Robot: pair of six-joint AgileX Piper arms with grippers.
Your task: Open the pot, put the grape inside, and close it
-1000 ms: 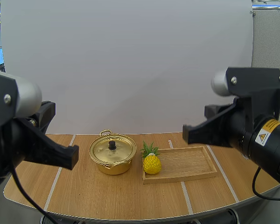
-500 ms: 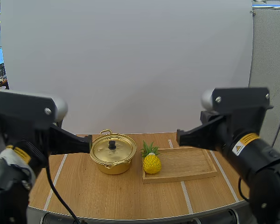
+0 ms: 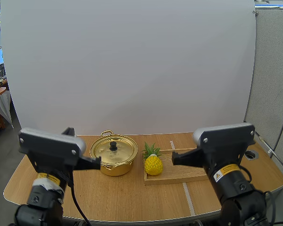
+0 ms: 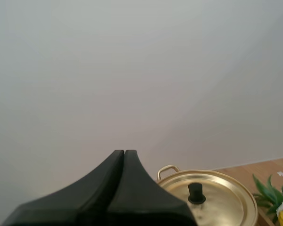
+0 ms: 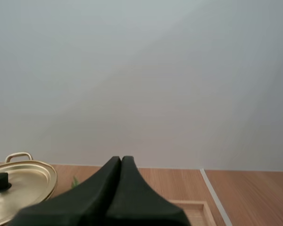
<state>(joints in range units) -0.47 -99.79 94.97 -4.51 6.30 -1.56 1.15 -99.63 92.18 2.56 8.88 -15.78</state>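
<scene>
A gold pot (image 3: 114,157) with its lid on and a black knob (image 3: 113,146) stands left of centre on the table. To its right, a yellow toy pineapple (image 3: 153,165) with green leaves leans at the left end of a wooden tray (image 3: 181,173). I see no grapes. My left gripper (image 3: 98,163) hovers at the pot's left side. In the left wrist view it (image 4: 124,152) is shut, one dark wedge, with the pot (image 4: 217,200) just beyond. My right gripper (image 3: 174,159) hangs over the tray, shut (image 5: 121,159) on nothing.
White tape lines (image 3: 188,197) cross the wooden table. Its curved front edge (image 3: 132,217) lies near the arms' bases. Bare table lies in front of the pot and the tray.
Both arms have dropped lower and drawn back toward their bases. The pot, pineapple and tray have not moved.
</scene>
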